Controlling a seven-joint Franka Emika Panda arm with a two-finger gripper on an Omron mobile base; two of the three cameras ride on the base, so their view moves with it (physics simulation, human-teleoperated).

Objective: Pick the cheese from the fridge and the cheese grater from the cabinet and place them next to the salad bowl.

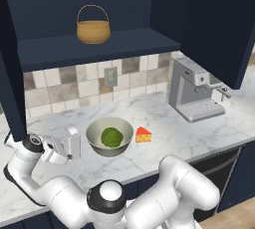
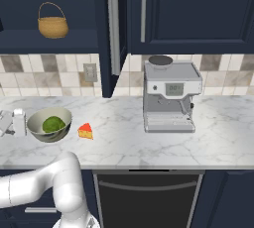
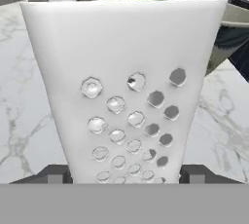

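Note:
The light-grey cheese grater [image 1: 72,141] [image 2: 19,122] [image 3: 126,72] stands upright on the marble counter, just left of the salad bowl [image 1: 94,129] [image 2: 35,119] with its green leafy ball. My gripper [image 1: 63,146] [image 3: 125,177] reaches in from the left, closed on the grater's narrow end. The cheese [image 1: 143,134] [image 2: 85,131], a small orange wedge with a red rind, lies on the counter right of the bowl. Above, the navy cabinet [image 1: 99,46] stands open. The fridge is out of view.
A woven basket [image 1: 93,26] [image 2: 52,22] sits on the open cabinet's shelf. A silver coffee machine [image 1: 194,91] [image 2: 171,95] stands to the right on the counter. The open cabinet door [image 1: 10,73] hangs over the left end. The counter's front edge runs close below the bowl.

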